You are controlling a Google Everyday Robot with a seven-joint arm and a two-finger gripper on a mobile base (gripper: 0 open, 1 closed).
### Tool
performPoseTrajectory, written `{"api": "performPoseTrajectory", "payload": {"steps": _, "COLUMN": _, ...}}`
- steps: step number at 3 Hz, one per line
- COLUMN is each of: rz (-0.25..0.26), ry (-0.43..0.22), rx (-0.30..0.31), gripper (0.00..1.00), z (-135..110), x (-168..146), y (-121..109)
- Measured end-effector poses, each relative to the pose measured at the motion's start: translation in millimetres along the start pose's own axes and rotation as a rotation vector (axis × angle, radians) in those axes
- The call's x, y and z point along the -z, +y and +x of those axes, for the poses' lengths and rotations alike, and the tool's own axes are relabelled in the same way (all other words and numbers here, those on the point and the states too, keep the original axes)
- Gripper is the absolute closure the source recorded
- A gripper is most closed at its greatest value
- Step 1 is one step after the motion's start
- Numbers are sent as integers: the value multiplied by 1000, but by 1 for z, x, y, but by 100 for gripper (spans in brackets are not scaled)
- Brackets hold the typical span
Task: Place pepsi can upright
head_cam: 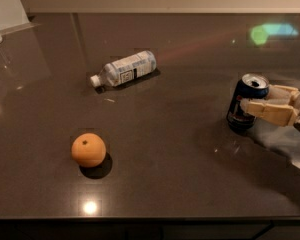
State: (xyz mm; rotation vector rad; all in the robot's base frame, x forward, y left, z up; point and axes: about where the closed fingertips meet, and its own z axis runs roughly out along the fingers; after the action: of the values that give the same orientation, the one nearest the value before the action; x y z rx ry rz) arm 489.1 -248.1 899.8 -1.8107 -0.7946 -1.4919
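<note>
Noted small dark-blue aluminium pepsi can [238,110] standing upright near right edge of dark glossy tabletop [170,154], clasped between cream fingers of gripper [257,97]; judged placement nearly done, next move calling for gentle release and clean retreat without tipping it.

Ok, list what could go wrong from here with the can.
1. The gripper clasps the pepsi can at the right side of the table, and the can looks upright. Released roughly, it might tip.
2. One finger crosses the can's front, so pulling back sideways could drag it over.
3. Its top looks opened, so a fall might spill.
</note>
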Motion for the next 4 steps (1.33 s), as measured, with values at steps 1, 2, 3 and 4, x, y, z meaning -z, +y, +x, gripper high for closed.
{"api": "performPoseTrajectory", "payload": {"steps": 1, "rz": 16, "ry": 12, "rx": -24, "gripper": 64, "z": -5, "x": 1, "y": 0}}
{"api": "performPoseTrajectory", "payload": {"steps": 2, "rz": 20, "ry": 12, "rx": -50, "gripper": 41, "z": -4, "x": -1, "y": -1}}
{"api": "performPoseTrajectory", "payload": {"steps": 3, "rz": 25, "ry": 11, "rx": -72, "gripper": 18, "z": -3, "x": -4, "y": -2}}
{"api": "performPoseTrajectory", "payload": {"steps": 4, "rz": 31, "ry": 10, "rx": -95, "gripper": 0, "z": -3, "x": -6, "y": -4}}
